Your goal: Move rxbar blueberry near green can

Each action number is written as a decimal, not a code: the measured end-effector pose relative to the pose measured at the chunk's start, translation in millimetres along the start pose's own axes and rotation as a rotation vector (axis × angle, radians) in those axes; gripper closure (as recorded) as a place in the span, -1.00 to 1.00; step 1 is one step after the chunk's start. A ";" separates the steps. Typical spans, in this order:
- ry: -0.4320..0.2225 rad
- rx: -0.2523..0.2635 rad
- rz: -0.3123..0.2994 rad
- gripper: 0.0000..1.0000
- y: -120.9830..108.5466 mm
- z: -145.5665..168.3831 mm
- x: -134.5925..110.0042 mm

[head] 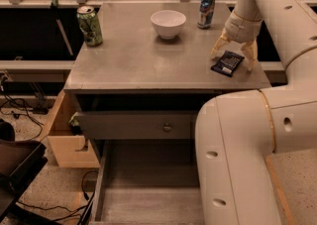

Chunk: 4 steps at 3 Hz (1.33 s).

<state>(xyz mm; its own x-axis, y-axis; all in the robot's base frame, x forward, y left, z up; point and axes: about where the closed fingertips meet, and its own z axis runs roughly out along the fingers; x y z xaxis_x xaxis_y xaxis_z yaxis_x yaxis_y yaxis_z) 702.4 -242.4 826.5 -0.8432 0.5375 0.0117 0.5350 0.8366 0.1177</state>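
Gripper (234,54) down at right front of table (133,63), fingers spread either side of snack bar (227,63) so I can pinch it | bar lies flat, unlifted | green can (89,26) well apart, far left.

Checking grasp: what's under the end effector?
The rxbar blueberry lies on the table beneath the end effector, whose open fingers straddle it. The bar hides the tabletop beneath.

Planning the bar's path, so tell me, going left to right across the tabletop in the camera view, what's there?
green can → white bowl → blue and white can → rxbar blueberry, with the open gripper straddling it near the table's right edge.
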 end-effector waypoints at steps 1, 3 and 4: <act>0.000 0.000 0.001 0.20 -0.3 -0.4 0.1; -0.001 0.001 0.002 0.16 -0.7 -1.7 0.5; -0.001 0.001 0.002 0.15 -0.9 -2.3 0.7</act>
<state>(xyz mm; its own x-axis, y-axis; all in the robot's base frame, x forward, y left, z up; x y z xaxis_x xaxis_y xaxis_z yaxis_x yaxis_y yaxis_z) 701.2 -243.0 828.7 -0.8418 0.5397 0.0109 0.5371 0.8354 0.1168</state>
